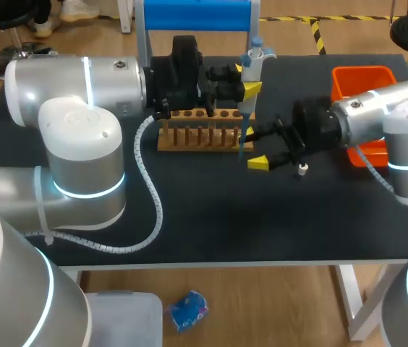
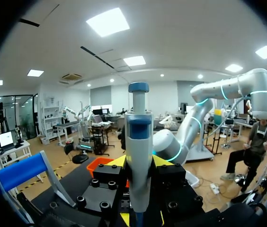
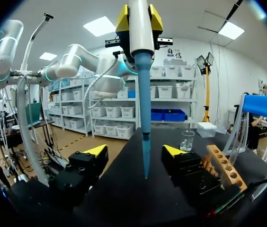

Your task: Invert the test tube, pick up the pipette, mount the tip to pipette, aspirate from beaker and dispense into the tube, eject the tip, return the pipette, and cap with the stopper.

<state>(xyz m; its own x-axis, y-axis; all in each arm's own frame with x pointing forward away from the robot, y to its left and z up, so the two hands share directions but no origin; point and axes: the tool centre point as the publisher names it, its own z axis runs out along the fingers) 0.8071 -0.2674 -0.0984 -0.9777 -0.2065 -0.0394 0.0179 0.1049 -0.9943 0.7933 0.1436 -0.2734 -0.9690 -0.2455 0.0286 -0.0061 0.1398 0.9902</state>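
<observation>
Overhead, the left gripper (image 1: 247, 88) is clamped on the upright pipette (image 1: 251, 69), toward twelve o'clock from the middle of the surface (image 1: 211, 217) and just beside the wooden rack (image 1: 200, 134). Its blue tip (image 3: 145, 142) hangs between the spread fingers of the right gripper (image 3: 134, 151), untouched. The pipette looks like light, stiff, smooth plastic; the thick body is the sound hold, while the thin tip would likely bend. The stopper (image 1: 302, 170) lies at four o'clock of the tip, with open room toward six o'clock.
</observation>
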